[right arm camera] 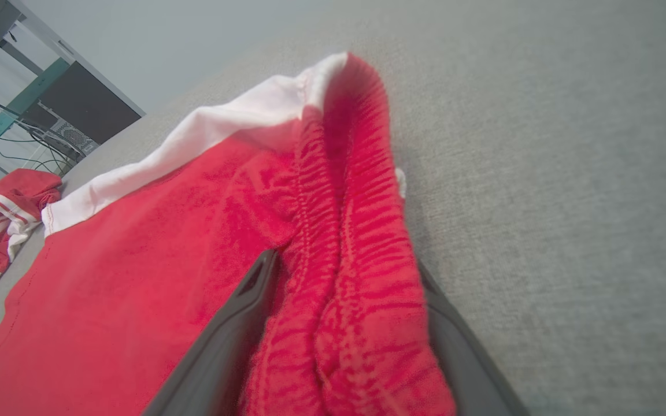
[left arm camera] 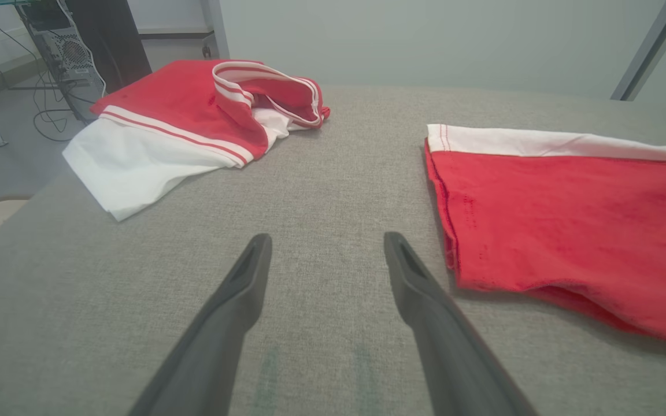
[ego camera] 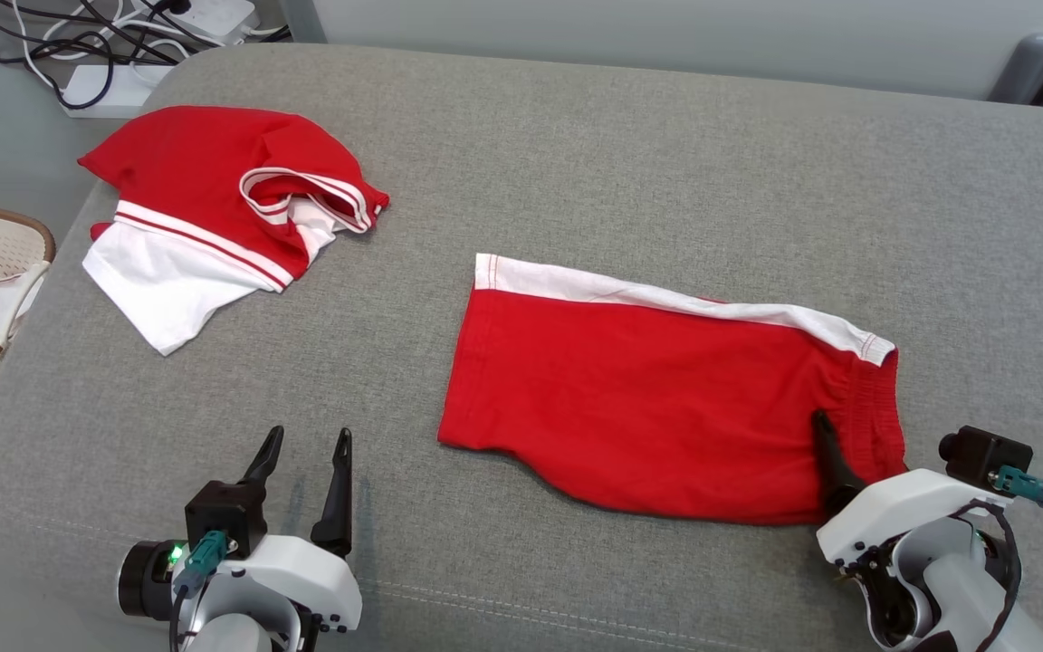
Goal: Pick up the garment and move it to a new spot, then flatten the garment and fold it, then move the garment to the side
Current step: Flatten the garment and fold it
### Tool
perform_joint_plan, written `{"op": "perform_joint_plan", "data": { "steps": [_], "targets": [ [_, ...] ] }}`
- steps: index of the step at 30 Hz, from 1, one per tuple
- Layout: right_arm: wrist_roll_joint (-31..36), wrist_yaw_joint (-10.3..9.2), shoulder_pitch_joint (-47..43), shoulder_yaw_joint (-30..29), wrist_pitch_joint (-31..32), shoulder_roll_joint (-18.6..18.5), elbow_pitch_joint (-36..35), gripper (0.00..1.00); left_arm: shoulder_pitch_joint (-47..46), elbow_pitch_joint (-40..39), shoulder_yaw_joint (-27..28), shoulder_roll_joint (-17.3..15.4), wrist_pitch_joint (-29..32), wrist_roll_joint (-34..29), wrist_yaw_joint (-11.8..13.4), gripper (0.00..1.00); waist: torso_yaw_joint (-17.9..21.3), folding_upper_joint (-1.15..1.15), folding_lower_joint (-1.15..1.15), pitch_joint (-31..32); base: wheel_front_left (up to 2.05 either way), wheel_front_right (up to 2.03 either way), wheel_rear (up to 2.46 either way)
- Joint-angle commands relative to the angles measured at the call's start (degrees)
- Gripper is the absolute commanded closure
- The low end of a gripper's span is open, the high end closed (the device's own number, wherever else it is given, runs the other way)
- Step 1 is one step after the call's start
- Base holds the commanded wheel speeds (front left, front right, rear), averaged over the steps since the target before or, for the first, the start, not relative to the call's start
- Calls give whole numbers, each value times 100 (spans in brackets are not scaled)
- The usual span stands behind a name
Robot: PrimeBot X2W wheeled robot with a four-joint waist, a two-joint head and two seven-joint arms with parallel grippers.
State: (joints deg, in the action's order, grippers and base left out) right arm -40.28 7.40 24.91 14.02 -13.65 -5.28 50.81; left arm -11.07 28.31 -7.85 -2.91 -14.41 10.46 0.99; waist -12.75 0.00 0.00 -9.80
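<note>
Right wrist view has the red shorts, soft, light and limp, flat on the grey cushion. Their gathered waistband, likely the firmest hold, sits between the wide-apart, unclamped jaws of the right gripper. Jaws of the left gripper stand apart over bare cushion beside the leg hem.
</note>
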Motion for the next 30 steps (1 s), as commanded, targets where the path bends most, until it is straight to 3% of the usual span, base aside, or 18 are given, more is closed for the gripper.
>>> {"op": "perform_joint_plan", "data": {
  "steps": [1, 2, 3, 4, 5, 7, 8, 22, 30],
  "targets": [
    [-148, 9, -10, 291, 174, 112, 31, 0, -233, -106, 229, -80, -59, -72, -56, 0, -18, 0, 0, 12, 0, 0, 0],
    [-240, 9, -1, 359, 223, 106, 44, 2, -233, -103, 237, -76, -59, -85, -65, 0, -27, 0, 0, 16, 0, 0, 0],
    [-311, 9, 11, 430, 244, 87, 48, 14, -233, -101, 242, -73, -59, -99, -74, 0, -36, 0, 0, 21, 0, 0, 0],
    [-398, 9, 15, 496, 271, 76, 48, 54, -232, -99, 247, -69, -59, -111, -83, 0, -44, 0, 0, 29, 0, 0, 0],
    [-398, 9, 15, 496, 271, 76, 48, 54, -232, -99, 247, -69, -59, -111, -83, 0, -44, 0, 0, 29, 0, 0, 0],
    [-559, 9, 22, 603, 270, 43, 22, 95, -226, -102, 259, -62, -59, -130, -99, 0, -57, 0, 0, 45, 0, 0, 0],
    [-627, 9, 25, 650, 253, 14, 9, 100, -223, -107, 263, -58, -59, -139, -105, 0, -61, 0, 0, 55, 0, 0, 0],
    [-1171, 9, 10, 556, -115, -887, -329, 100, -120, -279, 342, -16, -59, -161, -108, 0, 221, 0, 0, 185, 0, 0, 0],
    [-1742, 9, -74, 1303, 446, -1147, -1762, 100, -71, -240, 241, -1, -59, -107, -133, 0, 324, 0, 0, 237, 0, 0, 0]
  ]
}}
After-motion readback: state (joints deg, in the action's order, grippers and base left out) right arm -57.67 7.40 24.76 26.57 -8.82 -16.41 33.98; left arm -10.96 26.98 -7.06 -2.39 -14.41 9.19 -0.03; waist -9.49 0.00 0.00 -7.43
